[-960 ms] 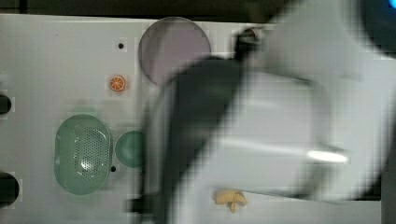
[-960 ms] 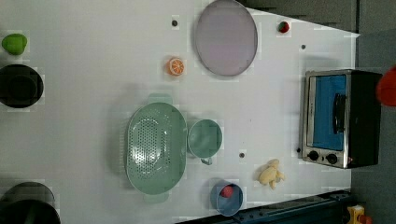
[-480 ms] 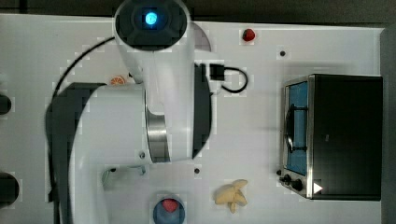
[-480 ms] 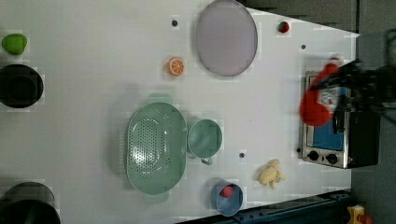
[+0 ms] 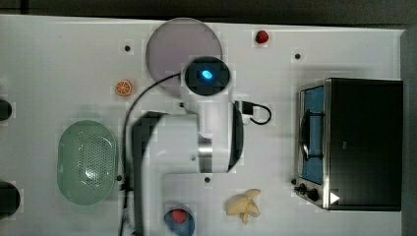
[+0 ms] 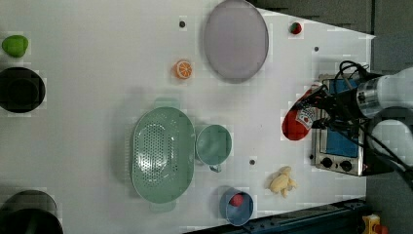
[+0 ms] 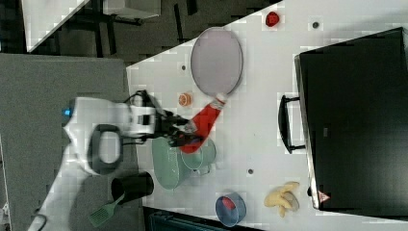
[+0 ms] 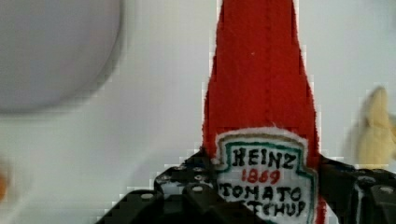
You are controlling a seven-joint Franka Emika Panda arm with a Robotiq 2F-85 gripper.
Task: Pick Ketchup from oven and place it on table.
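Observation:
The Ketchup (image 8: 264,98) is a red bottle with a white label, and my gripper (image 8: 266,198) is shut on its labelled lower body. In the left view the Ketchup (image 6: 293,129) hangs in the air just left of the oven (image 6: 341,146), with the gripper (image 6: 314,113) behind it. In the right view the Ketchup (image 7: 204,120) points its red top at the lilac plate, held by the gripper (image 7: 188,132). The black oven (image 5: 364,142) stands at the top view's right on the white table (image 5: 59,64). My arm fills the table's middle in the top view.
On the table lie a lilac plate (image 5: 184,46), an orange slice (image 5: 124,88), a green colander (image 5: 87,161), a green cup (image 6: 213,145), a blue bowl holding a strawberry (image 6: 237,205), a banana (image 5: 244,206) and a loose strawberry (image 5: 262,36). Black containers stand at the left view's left edge.
The arm has swung away from the oven with the Ketchup in the gripper. In the left view the bottle has moved left and down, from the oven's far side to its front.

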